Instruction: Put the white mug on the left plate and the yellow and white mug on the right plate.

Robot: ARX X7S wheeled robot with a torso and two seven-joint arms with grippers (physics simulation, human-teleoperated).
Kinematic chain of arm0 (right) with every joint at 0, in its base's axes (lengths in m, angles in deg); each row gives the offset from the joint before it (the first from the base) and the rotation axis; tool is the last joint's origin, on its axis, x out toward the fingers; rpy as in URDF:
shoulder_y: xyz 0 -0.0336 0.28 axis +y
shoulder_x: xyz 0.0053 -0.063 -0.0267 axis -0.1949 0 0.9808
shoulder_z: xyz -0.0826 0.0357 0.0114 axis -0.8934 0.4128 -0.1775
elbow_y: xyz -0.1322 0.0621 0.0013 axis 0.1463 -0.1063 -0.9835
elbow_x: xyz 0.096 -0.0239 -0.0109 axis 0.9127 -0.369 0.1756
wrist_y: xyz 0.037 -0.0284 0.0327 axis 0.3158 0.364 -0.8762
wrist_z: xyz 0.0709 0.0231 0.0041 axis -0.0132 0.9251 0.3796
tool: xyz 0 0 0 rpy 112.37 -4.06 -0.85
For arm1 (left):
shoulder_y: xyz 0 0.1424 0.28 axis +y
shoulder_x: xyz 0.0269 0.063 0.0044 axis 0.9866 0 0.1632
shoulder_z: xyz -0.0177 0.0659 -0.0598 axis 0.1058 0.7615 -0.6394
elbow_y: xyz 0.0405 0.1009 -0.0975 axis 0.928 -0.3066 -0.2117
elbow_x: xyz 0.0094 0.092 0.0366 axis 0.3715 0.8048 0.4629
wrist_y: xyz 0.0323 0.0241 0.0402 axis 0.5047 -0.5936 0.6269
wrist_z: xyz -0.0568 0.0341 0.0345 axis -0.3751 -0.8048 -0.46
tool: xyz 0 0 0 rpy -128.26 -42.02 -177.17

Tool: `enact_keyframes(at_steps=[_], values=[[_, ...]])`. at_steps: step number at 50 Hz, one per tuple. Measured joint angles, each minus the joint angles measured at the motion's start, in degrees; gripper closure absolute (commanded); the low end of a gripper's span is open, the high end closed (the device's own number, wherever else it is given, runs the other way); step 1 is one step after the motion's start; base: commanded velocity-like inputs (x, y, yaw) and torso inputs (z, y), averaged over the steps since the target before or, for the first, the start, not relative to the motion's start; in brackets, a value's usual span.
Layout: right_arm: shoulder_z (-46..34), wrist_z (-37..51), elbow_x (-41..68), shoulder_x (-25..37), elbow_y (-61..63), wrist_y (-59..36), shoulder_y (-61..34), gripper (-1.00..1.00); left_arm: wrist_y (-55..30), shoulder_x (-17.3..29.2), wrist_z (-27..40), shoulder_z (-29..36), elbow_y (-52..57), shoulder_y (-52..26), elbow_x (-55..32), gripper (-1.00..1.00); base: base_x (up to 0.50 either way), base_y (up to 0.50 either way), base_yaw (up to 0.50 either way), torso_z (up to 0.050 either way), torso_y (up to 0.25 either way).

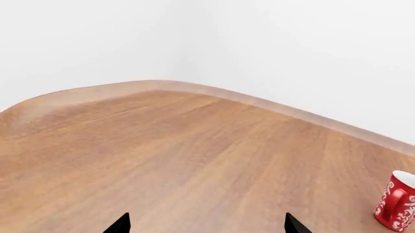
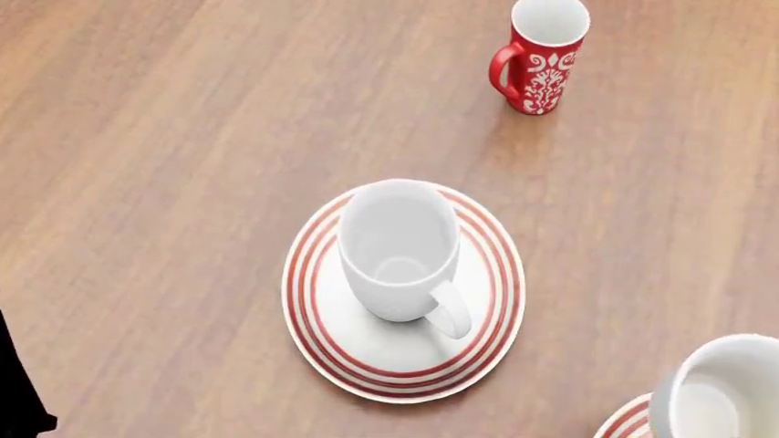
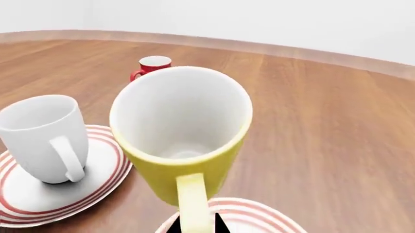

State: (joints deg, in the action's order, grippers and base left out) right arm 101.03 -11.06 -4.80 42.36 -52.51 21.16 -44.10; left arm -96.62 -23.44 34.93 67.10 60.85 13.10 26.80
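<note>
The white mug (image 2: 396, 246) stands upright on the left plate (image 2: 487, 310), handle towards me; the right wrist view shows this mug (image 3: 39, 136) and plate (image 3: 97, 179) too. My right gripper (image 3: 194, 227) is shut on the yellow handle of the yellow and white mug (image 3: 188, 121), over the right plate (image 3: 259, 211). Whether the mug's base touches that plate I cannot tell. In the head view the mug (image 2: 718, 401) and plate rim (image 2: 623, 422) sit at the bottom right corner. My left gripper (image 1: 207, 225) is open over bare wood, holding nothing.
A red mug (image 2: 542, 59) with a white pattern stands on the wooden table beyond the plates, also seen as the red mug (image 1: 397, 201) (image 3: 152, 65). The table's rounded far edge (image 1: 162, 85) meets a white wall. My left arm (image 2: 18, 401) shows at the lower left.
</note>
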Motion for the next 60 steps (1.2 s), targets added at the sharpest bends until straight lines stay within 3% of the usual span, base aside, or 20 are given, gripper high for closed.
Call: enact_keyframes(at_steps=[29, 60], values=[[2.62, -7.97, 2.85, -7.26, -12.80, 15.91, 5.52, 1.00, 0.21, 0.39, -0.07, 0.62, 0.00, -0.12, 0.19, -1.00, 0.00, 0.00, 0.00, 0.000, 0.000], [0.72, -10.69, 5.09, -8.23, -23.03, 18.36, 0.39, 1.00, 0.54, 0.86, 0.34, 0.40, 0.27, 0.16, -0.21, -1.00, 0.00, 0.00, 0.00, 0.000, 0.000]])
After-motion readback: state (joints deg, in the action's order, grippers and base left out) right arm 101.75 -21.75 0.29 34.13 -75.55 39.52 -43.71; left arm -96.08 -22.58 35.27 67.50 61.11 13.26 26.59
